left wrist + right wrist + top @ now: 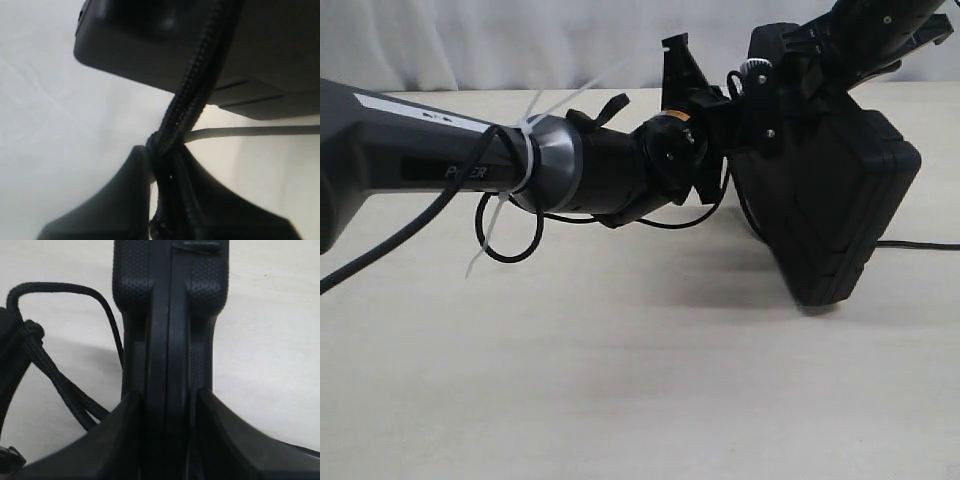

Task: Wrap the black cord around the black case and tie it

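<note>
The black case (840,200) hangs tilted above the table, one lower corner close to the surface. My right gripper (805,55) comes down from the top right and is shut on the case's upper edge; the right wrist view shows its fingers clamping the seam of the case (170,315). The black cord (192,95), thick and braided, runs across in front of the case (150,40) down between the fingers of my left gripper (160,160), which is shut on it. In the exterior view the left gripper (745,100) sits against the case's left side. Doubled cord strands (60,382) pass beside the case.
The beige table (620,380) stretches out in front of the arms. A thin glossy robot cable (510,235) loops under the left arm, held by white zip ties (525,150). A black strand (920,243) trails on the table to the right of the case.
</note>
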`<state>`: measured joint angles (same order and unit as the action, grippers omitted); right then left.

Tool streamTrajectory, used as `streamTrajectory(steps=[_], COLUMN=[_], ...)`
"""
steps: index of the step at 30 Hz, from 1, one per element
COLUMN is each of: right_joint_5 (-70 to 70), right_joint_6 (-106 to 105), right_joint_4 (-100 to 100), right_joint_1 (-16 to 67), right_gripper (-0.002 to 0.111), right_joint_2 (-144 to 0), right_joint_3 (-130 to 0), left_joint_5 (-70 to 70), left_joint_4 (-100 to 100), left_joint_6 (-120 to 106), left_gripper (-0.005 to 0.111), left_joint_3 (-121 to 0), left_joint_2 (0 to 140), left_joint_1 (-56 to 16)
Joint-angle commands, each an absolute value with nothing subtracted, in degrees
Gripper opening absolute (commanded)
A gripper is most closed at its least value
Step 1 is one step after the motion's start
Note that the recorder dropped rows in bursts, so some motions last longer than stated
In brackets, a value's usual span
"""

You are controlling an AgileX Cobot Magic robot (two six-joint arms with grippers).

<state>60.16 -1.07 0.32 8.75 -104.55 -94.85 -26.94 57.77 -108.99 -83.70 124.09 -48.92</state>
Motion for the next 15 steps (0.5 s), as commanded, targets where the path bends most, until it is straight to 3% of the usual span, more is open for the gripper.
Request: streamTrajectory(steps=[1,15], right_joint_5=[60.1,59.9], right_joint_6=[-1.7,-1.7], right_joint_4=[1.0,1.0], right_joint_1=[8.8,8.8], right_gripper=[0.034,0.034], right_joint_2=[-104.3,-104.3], right_joint_3=[-95.3,-95.3], left_joint_5=[-24.1,-16.3], left_joint_4=[56.4,56.6], left_joint_6=[-107.1,-101.5], left_gripper=[0.0,0.0], left_joint_3=[-85.1,-89.4], left_joint_2=[124.1,124.2], left_joint_1=[-50.6,-51.5])
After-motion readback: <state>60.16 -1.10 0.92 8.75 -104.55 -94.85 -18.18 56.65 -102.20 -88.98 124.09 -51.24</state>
